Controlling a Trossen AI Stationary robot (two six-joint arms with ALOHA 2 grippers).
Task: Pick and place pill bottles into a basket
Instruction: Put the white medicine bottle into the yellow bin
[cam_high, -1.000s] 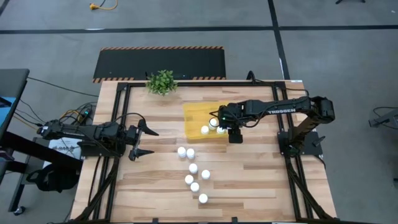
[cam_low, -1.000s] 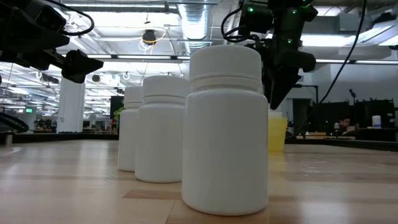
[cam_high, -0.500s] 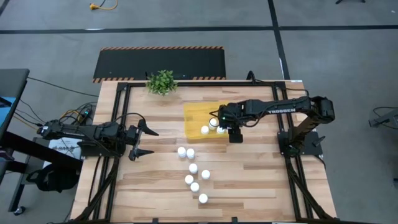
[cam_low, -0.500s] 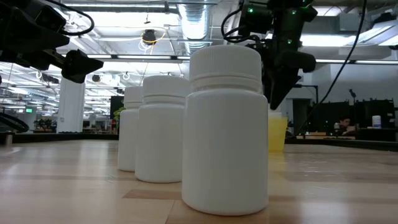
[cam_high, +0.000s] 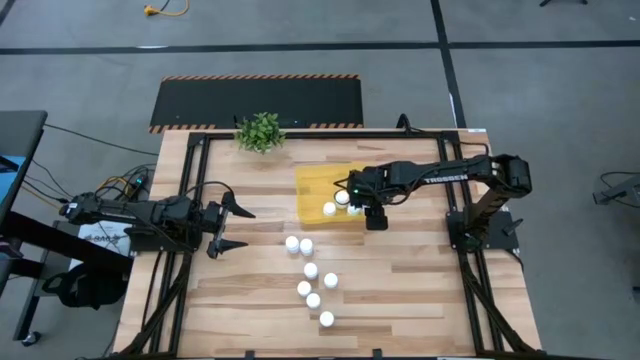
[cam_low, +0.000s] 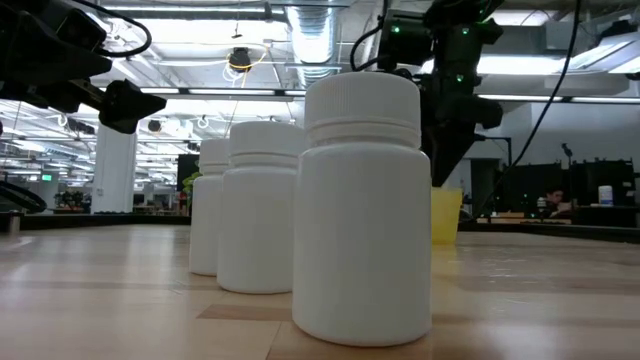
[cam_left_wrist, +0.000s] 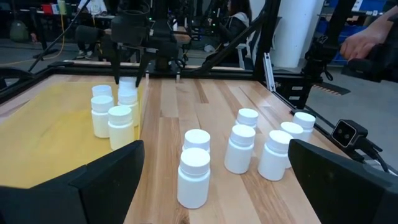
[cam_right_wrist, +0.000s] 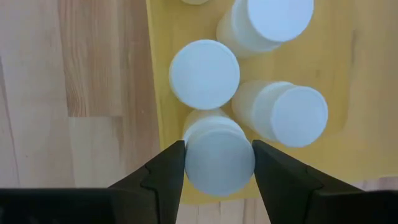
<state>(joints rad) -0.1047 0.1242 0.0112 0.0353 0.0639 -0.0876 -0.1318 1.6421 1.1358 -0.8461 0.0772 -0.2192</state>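
Wooden table (cam_high: 400, 290) bore seven loose pill bottles (cam_high: 311, 270); right gripper (cam_right_wrist: 217, 163) pinched a fifth bottle (cam_right_wrist: 219, 155) inside the basket (cam_high: 312, 182), left gripper (cam_high: 232, 227) spread idle.

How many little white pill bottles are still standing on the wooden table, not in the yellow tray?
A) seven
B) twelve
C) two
A: the high view shows seven pill bottles on the bare wood, in a loose line below the yellow tray; the rest stand in the tray, where the right hand grips one.
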